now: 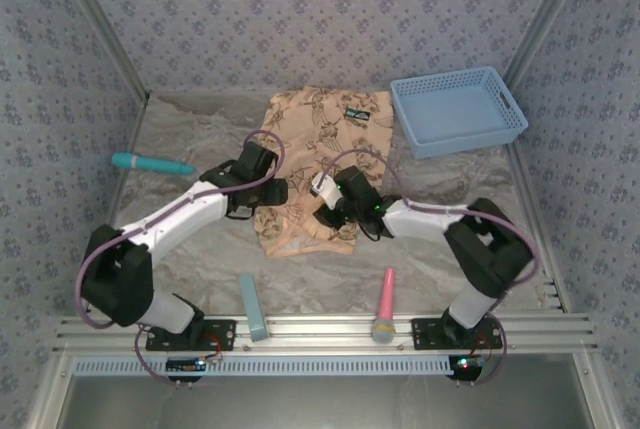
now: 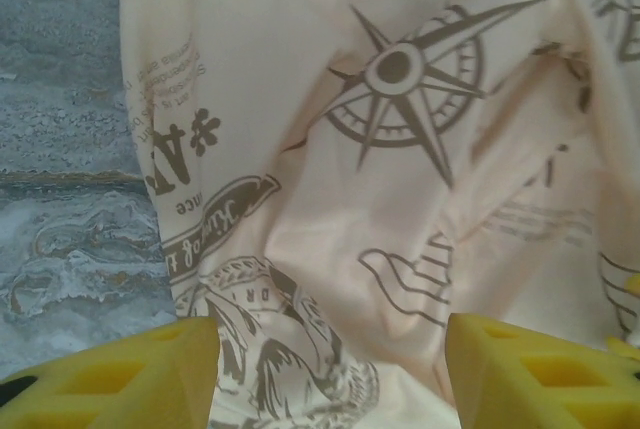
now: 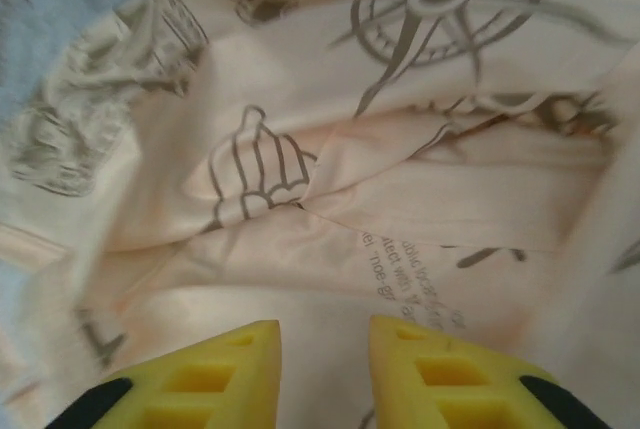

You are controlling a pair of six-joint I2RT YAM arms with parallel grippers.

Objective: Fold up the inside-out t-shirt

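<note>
Lying in a long rumpled strip at the middle of the table, the shirt reaches from beside the basket toward the arms. At its left edge the left gripper hovers with fingers well apart, nothing clamped. Over its right side the right gripper hovers with fingers narrowly apart, cloth below but not pinched.

Left arm — extended inward, left gripper jaws set wide. Right arm — extended inward, right gripper jaws narrowly parted.

Blue basket, teal stick
</note>
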